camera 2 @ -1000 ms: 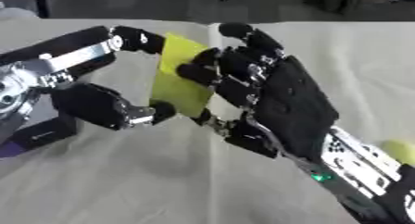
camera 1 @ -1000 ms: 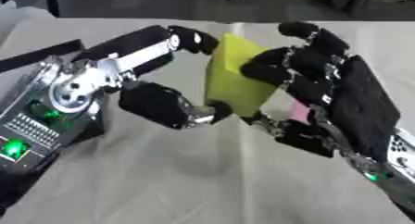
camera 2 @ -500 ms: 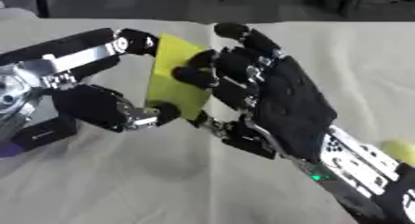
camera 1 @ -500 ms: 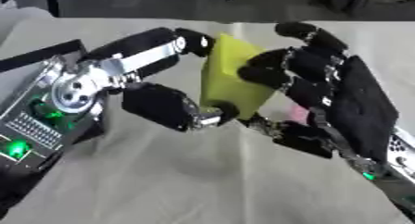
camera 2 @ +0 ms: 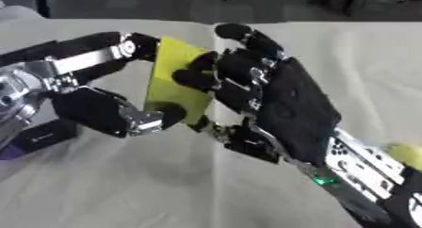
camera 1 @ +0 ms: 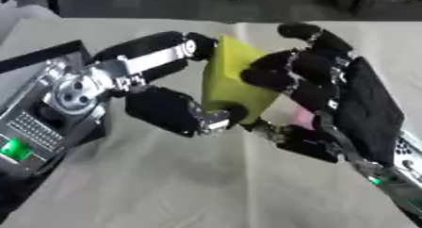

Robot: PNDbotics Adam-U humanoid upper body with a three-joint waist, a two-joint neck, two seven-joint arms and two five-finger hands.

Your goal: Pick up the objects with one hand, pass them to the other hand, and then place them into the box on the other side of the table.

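A yellow-green block [camera 1: 235, 83] hangs above the middle of the table, held between both hands. My left hand [camera 1: 157, 107] comes in from the left with a finger against the block's upper left side and its thumb on the lower part of the near face. My right hand [camera 2: 276, 107] reaches from the right, its fingers curled round the block's right side and its thumb below. Both hands touch the block at once. A small pink thing [camera 1: 303, 118] shows behind the right hand's fingers.
A pale cloth [camera 1: 181, 184] covers the table. A dark box edge [camera 1: 45, 55] sits at the left behind my left arm. A yellow-green round thing [camera 2: 404, 151] lies at the right edge near my right forearm. Dark shapes line the far edge.
The two hands and the block have stayed nearly in place; the left hand's thumb has shifted slightly further across the block's near face.
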